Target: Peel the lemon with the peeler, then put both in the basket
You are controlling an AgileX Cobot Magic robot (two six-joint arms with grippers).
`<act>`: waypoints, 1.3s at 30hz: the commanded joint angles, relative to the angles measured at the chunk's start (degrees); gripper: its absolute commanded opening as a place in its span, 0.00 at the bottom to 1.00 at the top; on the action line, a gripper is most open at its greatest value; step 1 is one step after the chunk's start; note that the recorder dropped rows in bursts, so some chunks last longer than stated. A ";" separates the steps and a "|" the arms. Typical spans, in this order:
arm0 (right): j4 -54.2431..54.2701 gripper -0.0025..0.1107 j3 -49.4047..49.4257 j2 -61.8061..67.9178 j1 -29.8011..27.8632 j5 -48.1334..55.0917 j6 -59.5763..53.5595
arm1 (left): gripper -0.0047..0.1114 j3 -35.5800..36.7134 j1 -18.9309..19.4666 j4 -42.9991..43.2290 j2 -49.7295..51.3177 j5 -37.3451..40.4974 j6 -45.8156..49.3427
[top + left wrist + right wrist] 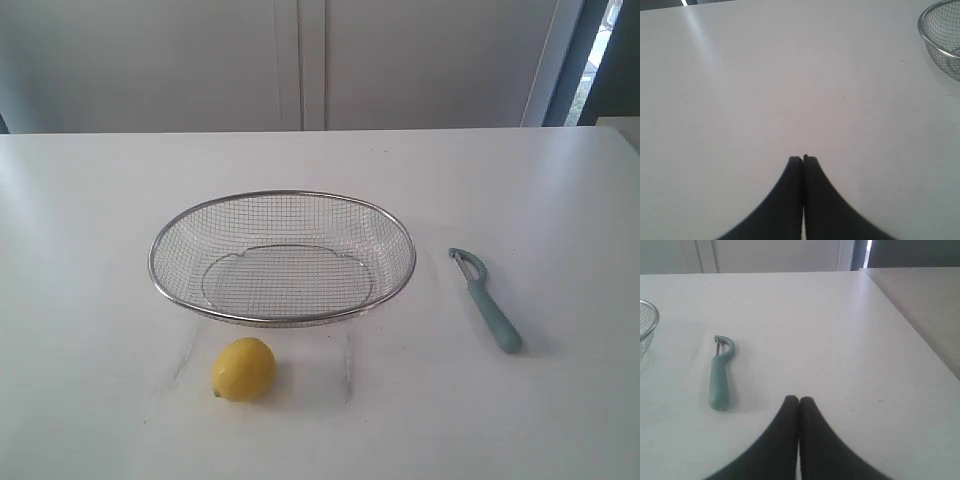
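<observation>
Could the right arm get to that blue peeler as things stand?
Probably yes. The peeler lies alone on bare table, apart from the basket, with nothing between it and the right end effector. Its jaws are shut, so they would have to open first.

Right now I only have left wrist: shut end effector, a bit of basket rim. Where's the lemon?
Observer: In the exterior view the lemon sits just in front of the basket, outside it and clear of the rim.
Operator: Peeler?
Observer: The peeler lies flat to the right of the basket, apart from it, head pointing away from the camera.
Operator: Has the right arm got it?
Observer: No. The right end effector is shut and holds nothing, and the peeler lies off to one side of it, untouched.
</observation>
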 commanded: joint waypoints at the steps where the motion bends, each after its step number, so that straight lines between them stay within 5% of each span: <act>1: -0.02 0.02 0.03 -0.24 0.08 -0.71 0.08 | 0.05 0.28 0.09 -0.42 -0.16 0.05 -0.07; 15: -0.14 0.02 0.03 -0.24 0.08 -1.05 0.08 | 0.05 0.28 0.09 -0.42 -0.16 0.05 -0.07; 27: -0.14 0.02 0.03 -0.24 0.08 -29.52 0.00 | 0.05 0.28 0.09 -0.42 -0.16 0.05 -0.07; 39: -0.14 0.02 0.03 -0.24 0.08 -30.64 0.00 | 0.05 0.28 0.09 -0.42 -0.16 0.05 -0.07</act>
